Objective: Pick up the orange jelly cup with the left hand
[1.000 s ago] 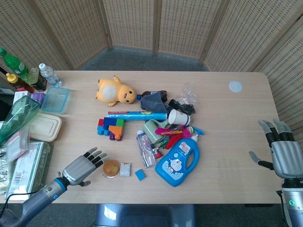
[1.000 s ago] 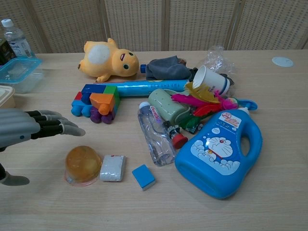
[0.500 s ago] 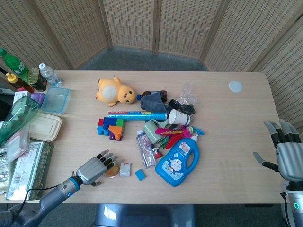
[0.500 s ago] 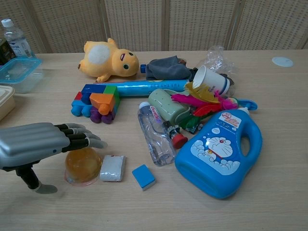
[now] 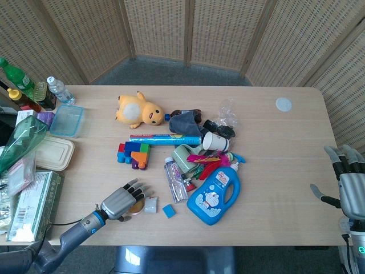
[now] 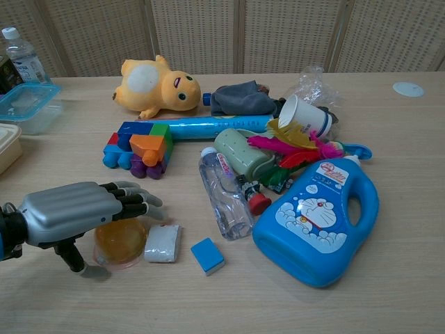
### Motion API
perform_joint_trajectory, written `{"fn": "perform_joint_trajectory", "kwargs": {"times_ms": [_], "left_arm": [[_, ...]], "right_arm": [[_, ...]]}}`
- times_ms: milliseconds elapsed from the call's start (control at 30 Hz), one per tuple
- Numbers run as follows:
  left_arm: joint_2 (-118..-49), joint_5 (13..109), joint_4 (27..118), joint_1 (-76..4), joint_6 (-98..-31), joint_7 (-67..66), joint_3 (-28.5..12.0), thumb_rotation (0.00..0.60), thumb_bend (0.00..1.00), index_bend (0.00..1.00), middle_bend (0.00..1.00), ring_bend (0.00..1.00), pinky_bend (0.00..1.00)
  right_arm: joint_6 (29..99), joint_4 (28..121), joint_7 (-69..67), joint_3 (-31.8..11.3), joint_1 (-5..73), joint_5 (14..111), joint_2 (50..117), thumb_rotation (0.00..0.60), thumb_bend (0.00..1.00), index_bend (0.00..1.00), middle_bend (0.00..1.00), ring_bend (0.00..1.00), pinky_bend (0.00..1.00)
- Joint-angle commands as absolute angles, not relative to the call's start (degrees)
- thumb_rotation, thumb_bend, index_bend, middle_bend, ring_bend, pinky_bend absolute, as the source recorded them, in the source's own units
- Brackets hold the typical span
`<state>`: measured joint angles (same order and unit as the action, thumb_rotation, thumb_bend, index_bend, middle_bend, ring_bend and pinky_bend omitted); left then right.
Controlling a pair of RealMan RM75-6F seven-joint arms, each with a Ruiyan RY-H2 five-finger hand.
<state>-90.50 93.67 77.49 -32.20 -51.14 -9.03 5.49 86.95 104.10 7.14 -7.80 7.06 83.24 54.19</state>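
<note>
One jelly cup [image 6: 119,242], two hands [image 6: 76,211]

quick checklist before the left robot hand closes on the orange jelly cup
1. Left robot hand over the orange jelly cup: ok, palm above it, thumb on its near-left side.
2. Fingers apart, nothing held: ok.
3. Cup upright on the table: ok, dome up.
4. Room around the cup: not ok, the small white packet lies right against its right side.
5. Fingers touching the cup: cannot tell.
6. Right robot hand out of the way: ok, at the right table edge, open.
</note>
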Motion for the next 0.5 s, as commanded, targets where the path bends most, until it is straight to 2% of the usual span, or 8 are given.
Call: {"fn": "perform_joint_trajectory", "kwargs": {"times_ms": [33,67,267,500], "left_arm": [[-91.47,94.53,76.07,-32.16,-52.63,-7.31,5.92,0.600,0.29,0.24,0.00,0.00,0.15],[-91.69,94.76,75.56,-32.15,-52.99,-6.63,6.13,0.600,0.31,0.27,0.00,0.00,0.19],[-92.32,95.80,73.38,-31.72,-55.45,-4.55,6.93,0.600,0.35,0.39,0.04,0.00,0.31],[-92.90,96.52,71.75,-31.15,-57.57,-3.23,7.71,0.600,0.36,0.40,0.07,0.02,0.38]], "right_arm": [[87.00,104.17,7.18,-7.87,6.98,83.06,54.13,0.516,0.23,0.09,0.17,0.00,0.00],[86.96,104.22,7.19,-7.90,6.97,82.97,54.12,0.518,0.23,0.09,0.17,0.00,0.00],[86.74,104.57,7.76,-8.01,7.10,82.90,54.26,0.517,0.23,0.09,0.17,0.00,0.00],[86.41,105.10,8.61,-8.21,7.37,82.72,54.38,0.516,0.23,0.09,0.17,0.00,0.00]]}}
